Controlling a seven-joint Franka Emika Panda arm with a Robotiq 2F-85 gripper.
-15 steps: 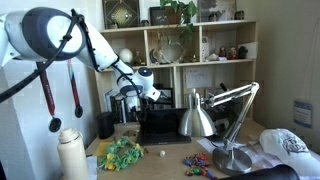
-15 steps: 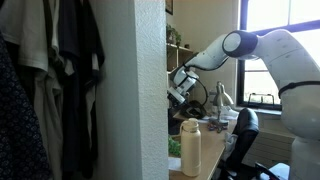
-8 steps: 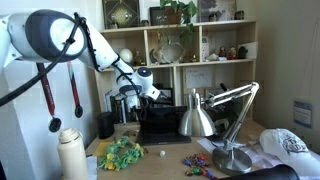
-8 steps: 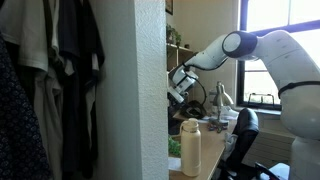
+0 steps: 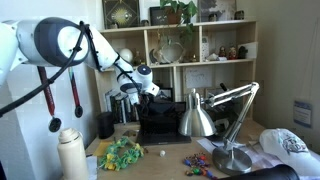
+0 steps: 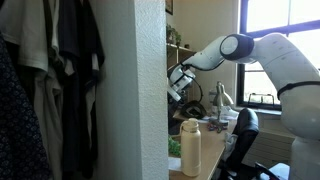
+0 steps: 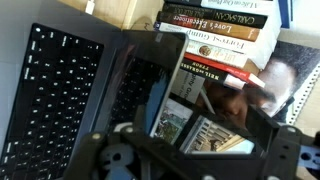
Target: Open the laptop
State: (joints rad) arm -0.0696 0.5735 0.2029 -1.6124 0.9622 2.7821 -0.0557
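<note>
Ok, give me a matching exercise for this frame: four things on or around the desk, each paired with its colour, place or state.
Things: 1 laptop; 2 lamp; 3 bottle; 4 plant.
Descriptions: A cream, nearest the camera; B on top of the shelves; C lid up, keyboard showing; D silver shade.
Pairs: 1-C; 2-D; 3-A; 4-B.

A silver desk lamp (image 5: 197, 118) stands at about 4 o'clock in an exterior view. A pale bottle (image 5: 70, 153) sits at 8 o'clock, with a green-and-yellow heap (image 5: 122, 152) near it. A wooden shelf (image 5: 148, 45) fills 12 o'clock (a potted plant (image 5: 180, 10) on top). In the wrist view, stacked books (image 7: 215, 40) lie at 1 o'clock.
</note>
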